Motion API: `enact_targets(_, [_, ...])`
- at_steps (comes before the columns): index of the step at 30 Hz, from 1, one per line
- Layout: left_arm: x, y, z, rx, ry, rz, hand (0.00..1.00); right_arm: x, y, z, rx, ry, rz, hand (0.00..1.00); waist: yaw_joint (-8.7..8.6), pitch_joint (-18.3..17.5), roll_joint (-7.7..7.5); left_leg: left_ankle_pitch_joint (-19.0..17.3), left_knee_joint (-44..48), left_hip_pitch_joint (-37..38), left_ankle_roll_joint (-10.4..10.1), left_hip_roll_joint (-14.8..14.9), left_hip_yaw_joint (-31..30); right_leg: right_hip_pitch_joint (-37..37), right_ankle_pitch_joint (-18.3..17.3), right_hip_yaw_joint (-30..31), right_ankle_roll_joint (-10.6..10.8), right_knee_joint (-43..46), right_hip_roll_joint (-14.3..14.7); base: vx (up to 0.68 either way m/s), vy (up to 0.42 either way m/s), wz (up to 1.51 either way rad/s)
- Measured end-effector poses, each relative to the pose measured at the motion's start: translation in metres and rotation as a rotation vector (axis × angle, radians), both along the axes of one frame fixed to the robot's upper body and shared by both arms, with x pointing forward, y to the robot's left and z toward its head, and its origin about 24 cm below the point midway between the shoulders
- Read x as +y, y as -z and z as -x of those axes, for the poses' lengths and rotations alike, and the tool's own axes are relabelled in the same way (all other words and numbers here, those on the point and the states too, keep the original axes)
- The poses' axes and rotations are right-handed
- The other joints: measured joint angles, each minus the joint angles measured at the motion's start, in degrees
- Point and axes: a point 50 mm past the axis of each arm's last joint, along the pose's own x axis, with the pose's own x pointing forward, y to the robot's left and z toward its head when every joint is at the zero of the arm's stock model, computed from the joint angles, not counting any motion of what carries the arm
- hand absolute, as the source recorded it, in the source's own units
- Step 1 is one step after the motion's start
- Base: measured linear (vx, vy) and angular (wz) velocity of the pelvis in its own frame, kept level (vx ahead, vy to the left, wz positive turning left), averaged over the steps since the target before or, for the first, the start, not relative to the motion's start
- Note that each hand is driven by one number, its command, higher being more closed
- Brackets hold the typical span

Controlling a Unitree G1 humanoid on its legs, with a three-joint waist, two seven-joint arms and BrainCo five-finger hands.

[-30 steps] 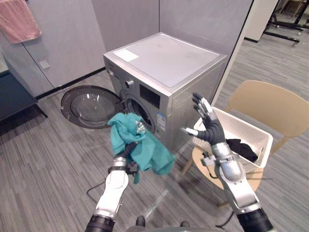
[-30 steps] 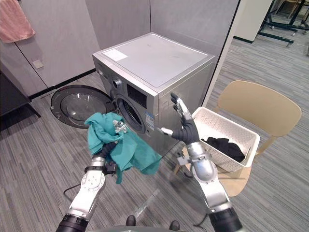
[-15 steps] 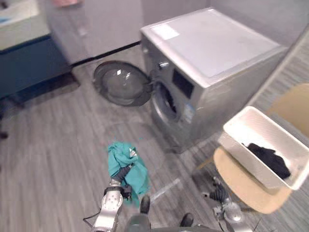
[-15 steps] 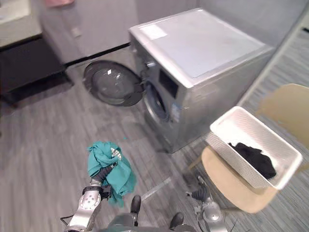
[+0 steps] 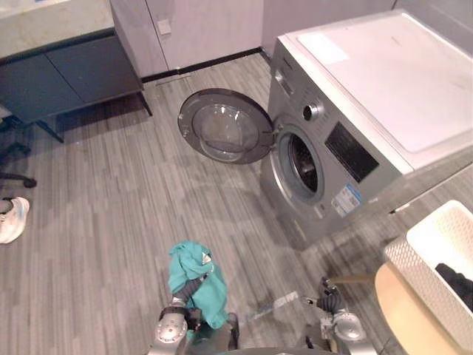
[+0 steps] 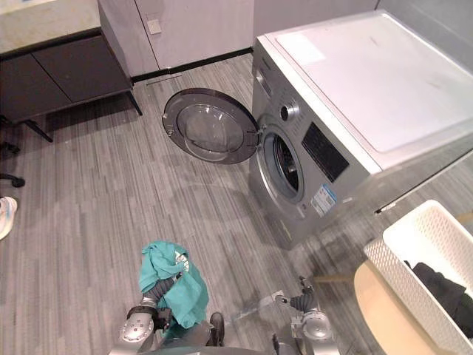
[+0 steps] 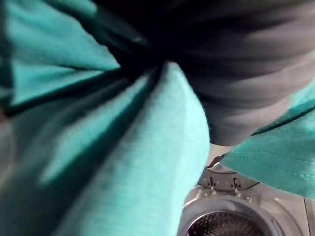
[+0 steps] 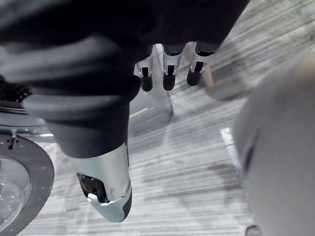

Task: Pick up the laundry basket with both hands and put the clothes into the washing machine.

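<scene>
Down low | left robot hand [image 5: 192,282] grasping one teal garment [image 5: 216,299] | right robot hand [image 5: 329,299] released

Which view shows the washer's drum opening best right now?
The right eye view: the drum opening shows whole, its door swung open beside it. The left eye view matches it. The left wrist view catches part of the drum past the teal cloth. The right wrist view catches what looks like the door's edge.

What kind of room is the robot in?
Most likely a laundry room: a silver washing machine stands with its round door swung open, a white laundry basket holds dark clothes, and the left hand grips a teal garment.
</scene>
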Motion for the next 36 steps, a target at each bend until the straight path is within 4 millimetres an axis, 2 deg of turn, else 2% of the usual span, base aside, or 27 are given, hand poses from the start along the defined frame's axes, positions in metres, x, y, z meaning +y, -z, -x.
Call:
enact_targets(2, [-0.001, -0.004, -0.006, -0.021, 0.016, -0.005, 1.00, 0.000, -0.002, -0.002, -0.016, -0.001, -0.001, 0.00, -0.91, 0.25, -0.01, -0.64, -3.68, 4.90, -0.25, -0.03, -1.53, -6.86, -1.12, -0.76, 0.20, -6.01, 5.22, 0.43, 0.032, 0.36])
enact_targets(3, [-0.003, -0.005, -0.009, -0.028, 0.024, -0.004, 1.00, -0.001, -0.003, -0.003, -0.024, 0.000, -0.002, 0.00, -1.32, 0.48, 0.13, -0.64, -4.43, 5.82, -0.26, 0.03, -2.15, -7.93, -0.96, -1.46, 0.08, -8.49, 6.18, 0.48, 0.005, 0.54])
enact_targets(4, [-0.005, -0.007, -0.014, -0.044, 0.039, -0.005, 1.00, -0.001, -0.006, -0.006, -0.046, 0.008, -0.008, 0.00, -1.84, 0.81, 0.42, -0.63, -5.79, 7.41, -0.29, 0.29, -3.17, -9.62, 0.32, -2.41, -0.65, -14.08, 8.02, 0.42, -0.019, 0.70])
enact_targets(5, [-0.008, -0.011, -0.021, -0.063, 0.060, -0.006, 1.00, -0.001, -0.008, -0.008, -0.059, 0.008, -0.007, 0.00, -2.56, 0.65, -0.18, -0.92, -6.39, 8.84, -1.13, 0.22, -4.56, -10.72, 3.62, -2.88, -1.89, -20.88, 10.35, 0.66, -0.041, 1.14])
enact_targets(6, [-0.009, -0.012, -0.024, -0.070, 0.079, -0.017, 1.00, -0.003, -0.008, -0.005, -0.061, 0.012, -0.006, 0.00, -3.30, 0.52, -0.68, -2.47, -5.57, 10.60, -3.79, -0.08, -6.30, -10.73, 11.47, -2.63, -6.03, -25.88, 11.89, 0.58, -0.052, 1.14])
enact_targets(7, [-0.014, -0.012, -0.027, -0.072, 0.092, -0.011, 1.00, -0.004, -0.009, -0.005, -0.065, 0.015, -0.005, 0.00, -3.81, 0.79, -0.05, -3.09, -4.30, 10.88, -4.81, 0.06, -6.78, -10.34, 12.88, -2.62, -8.40, -25.02, 12.12, 0.63, -0.077, 0.84])
enact_targets(8, [-0.025, -0.015, -0.033, -0.088, 0.119, 0.003, 1.00, -0.009, -0.013, -0.014, -0.088, 0.015, 0.009, 0.00, -3.24, 0.81, 1.69, -2.61, 1.01, 9.11, -6.50, 1.60, -5.94, -8.97, 12.26, -5.08, -8.42, -24.41, 12.03, 0.74, -0.111, 0.32])
enact_targets(9, [-0.028, -0.017, -0.037, -0.100, 0.128, 0.008, 1.00, -0.009, -0.017, -0.020, -0.114, 0.003, 0.012, 0.00, -2.85, 0.92, 1.74, 0.81, 10.69, 5.49, -10.47, 2.04, -3.01, -6.13, 9.76, -5.37, -8.13, -25.67, 12.21, 0.74, -0.120, 0.10])
enact_targets(10, [-0.030, -0.017, -0.038, -0.102, 0.131, 0.013, 1.00, -0.008, -0.018, -0.020, -0.116, -0.003, 0.013, 0.00, -2.92, 1.00, 1.82, 3.02, 15.07, 4.19, -10.40, 2.30, -2.04, -4.39, 9.03, -5.11, -8.07, -26.83, 12.63, 0.71, -0.118, -0.10])
enact_targets(11, [-0.033, -0.017, -0.036, -0.100, 0.127, 0.027, 1.00, -0.004, -0.017, -0.020, -0.117, -0.015, 0.009, 0.00, -2.55, 1.32, 1.78, 7.33, 25.62, 0.72, -9.91, 4.45, 0.08, 0.59, 8.79, -3.98, -7.97, -30.15, 13.89, 0.48, -0.068, -0.25])
enact_targets(13, [-0.037, -0.016, -0.035, -0.098, 0.137, 0.033, 1.00, 0.001, -0.017, -0.021, -0.121, -0.017, -0.005, 0.00, -2.41, 1.73, 1.43, 3.96, 34.18, -2.41, -6.84, 7.42, 4.31, 7.57, 8.77, -1.74, -7.94, -34.70, 15.52, 0.54, -0.020, -0.50])
enact_targets(15, [-0.044, -0.019, -0.038, -0.114, 0.164, 0.049, 1.00, 0.004, -0.018, -0.024, -0.134, -0.015, -0.014, 0.00, -1.77, 1.82, 0.74, 0.86, 31.89, -6.53, -5.06, 7.65, 6.43, 10.68, 8.81, 1.02, -7.91, -36.68, 15.15, 0.46, 0.044, -0.69])
enact_targets(17, [-0.047, -0.019, -0.038, -0.113, 0.170, 0.061, 1.00, 0.003, -0.019, -0.027, -0.138, -0.003, -0.015, 0.00, -1.20, 1.88, 0.72, -0.48, 22.51, -10.94, -5.18, 6.40, 3.38, 11.39, 8.88, 5.12, -7.78, -37.37, 14.97, 0.37, 0.138, -0.96])
enact_targets(18, [-0.048, -0.018, -0.037, -0.110, 0.170, 0.063, 1.00, 0.003, -0.018, -0.029, -0.135, 0.009, -0.016, 0.00, -1.11, 1.98, 0.57, -0.10, 15.91, -12.15, -5.77, 5.30, -0.22, 11.54, 8.94, 6.96, -6.96, -37.29, 14.59, 0.40, 0.279, -1.27])
enact_targets(19, [-0.050, -0.018, -0.037, -0.106, 0.179, 0.065, 1.00, 0.003, -0.018, -0.029, -0.135, 0.020, -0.009, 0.00, -1.09, 2.64, 0.71, 3.19, 5.39, -12.14, -8.70, 3.81, -5.93, 12.58, 8.60, 9.66, -4.36, -37.27, 13.99, 0.26, 0.211, -1.11])
enact_targets(20, [-0.052, -0.018, -0.036, -0.105, 0.184, 0.067, 1.00, 0.001, -0.018, -0.028, -0.133, 0.024, -0.004, 0.00, -1.09, 2.69, 1.17, 6.15, 1.39, -11.77, -9.08, 3.87, -7.97, 12.93, 8.02, 10.69, -3.12, -37.23, 14.08, 0.32, 0.313, -1.16])
enact_targets(21, [-0.057, -0.018, -0.035, -0.104, 0.196, 0.076, 1.00, -0.005, -0.018, -0.026, -0.128, 0.024, 0.015, 0.00, -1.03, 2.61, 3.25, 17.08, -4.44, -11.14, -10.88, 5.56, -11.41, 13.58, 6.49, 12.55, -0.61, -37.20, 15.50, 0.24, 0.319, -1.08])
enact_targets(22, [-0.058, -0.018, -0.039, -0.103, 0.214, 0.066, 1.00, -0.004, -0.016, -0.026, -0.114, 0.023, 0.019, 0.00, -0.53, 3.31, 2.31, 15.57, -1.65, -11.38, -9.10, 4.89, -10.54, 13.60, 4.63, 15.48, 1.52, -37.17, 14.57, 0.30, 0.438, -1.17])
enact_targets(23, [-0.055, -0.020, -0.045, -0.112, 0.220, 0.051, 1.00, 0.000, -0.016, -0.025, -0.114, 0.024, 0.013, 0.00, -0.53, 3.46, 1.54, 14.83, -1.65, -11.20, -8.68, 4.16, -9.49, 13.03, 5.03, 16.62, 2.00, -37.46, 13.51, 0.20, 0.450, -1.10])
enact_targets(24, [-0.051, -0.024, -0.050, -0.130, 0.227, 0.032, 1.00, 0.005, -0.013, -0.021, -0.104, 0.021, 0.003, 0.00, -0.37, 3.45, 0.71, 13.86, -1.47, -11.01, -7.15, 3.37, -6.35, 12.23, 5.34, 18.48, 2.41, -38.17, 12.19, 0.09, 0.278, -0.79])
enact_targets(27, [-0.041, -0.023, -0.050, -0.128, 0.224, 0.001, 1.00, 0.017, -0.014, -0.024, -0.110, -0.034, 0.000, 0.00, 0.04, 3.54, 0.21, 12.22, -1.80, -9.45, -5.32, 3.75, 0.27, 10.80, 9.01, 25.06, 4.46, -40.70, 11.73, 0.01, 0.255, -1.16])
enact_targets(29, [-0.037, -0.023, -0.050, -0.125, 0.218, -0.011, 1.00, 0.020, -0.015, -0.025, -0.116, -0.057, 0.003, 0.00, 0.06, 3.58, -0.18, 11.63, -2.08, -9.33, -5.03, 4.61, 3.85, 9.15, 10.91, 26.03, 5.27, -41.57, 11.69, -0.05, 0.126, -1.24])
enact_targets(31, [-0.029, -0.024, -0.051, -0.127, 0.191, -0.021, 1.00, 0.023, -0.016, -0.029, -0.119, -0.082, 0.011, 0.00, -0.13, 3.56, -0.28, 11.62, -2.94, -9.32, -4.91, 6.42, 8.22, 6.36, 14.34, 18.28, 3.68, -42.03, 11.57, -0.09, 0.033, -1.28])
enact_targets(32, [-0.026, -0.024, -0.052, -0.128, 0.183, -0.024, 1.00, 0.023, -0.016, -0.029, -0.116, -0.087, 0.012, 0.00, -0.19, 3.53, -0.33, 11.73, -3.47, -8.96, -4.48, 7.49, 11.17, 5.79, 14.24, 10.09, 2.04, -41.77, 10.17, -0.10, -0.040, -1.17])
enact_targets(33, [-0.024, -0.023, -0.050, -0.123, 0.171, -0.024, 1.00, 0.021, -0.015, -0.028, -0.106, -0.090, 0.022, 0.00, -0.13, 3.54, -0.70, 11.75, -4.19, -7.52, -4.46, 7.87, 14.11, 5.21, 11.36, -1.02, -0.38, -38.18, 7.68, -0.09, -0.053, -1.08])
enact_targets(35, [-0.019, -0.024, -0.048, -0.130, 0.147, -0.028, 1.00, 0.019, -0.015, -0.026, -0.100, -0.094, 0.030, 0.00, -0.52, 3.57, -0.72, 11.38, -4.39, -4.81, -4.86, 8.57, 17.30, 5.62, 10.52, -8.05, -1.76, -35.33, 4.99, -0.05, -0.076, -1.02])
enact_targets(36, [-0.014, -0.025, -0.045, -0.134, 0.126, -0.028, 1.00, 0.018, -0.014, -0.025, -0.097, -0.100, 0.040, 0.00, -0.61, 3.60, -0.65, 10.10, -4.32, -3.11, -6.04, 9.28, 18.88, 5.95, 10.61, -9.43, -1.50, -35.29, 4.98, -0.03, -0.071, -0.94])
